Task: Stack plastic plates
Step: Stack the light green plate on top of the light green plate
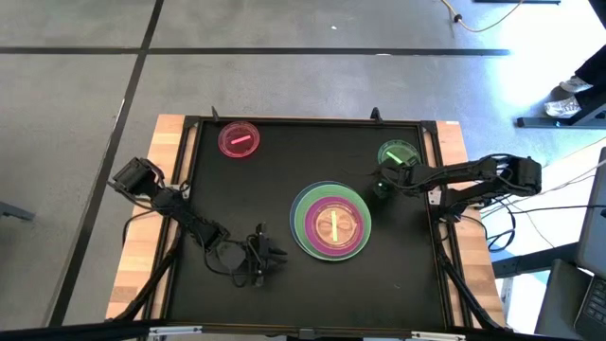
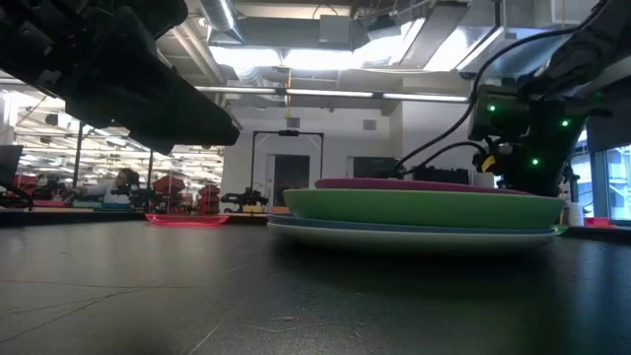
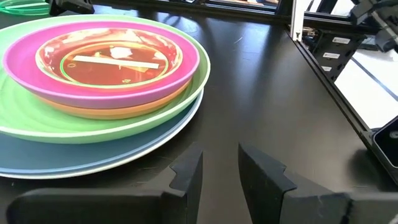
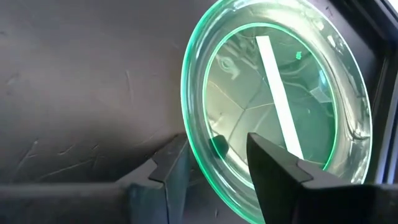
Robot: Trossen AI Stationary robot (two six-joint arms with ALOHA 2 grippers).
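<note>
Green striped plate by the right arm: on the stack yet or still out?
Out. The small green plate lies flat on the table, apart from the stack; the right gripper straddles its rim, open.

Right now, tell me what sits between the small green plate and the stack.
Nothing visible. The right gripper straddles the small green plate's rim, and only bare black table lies between it and the stack.
</note>
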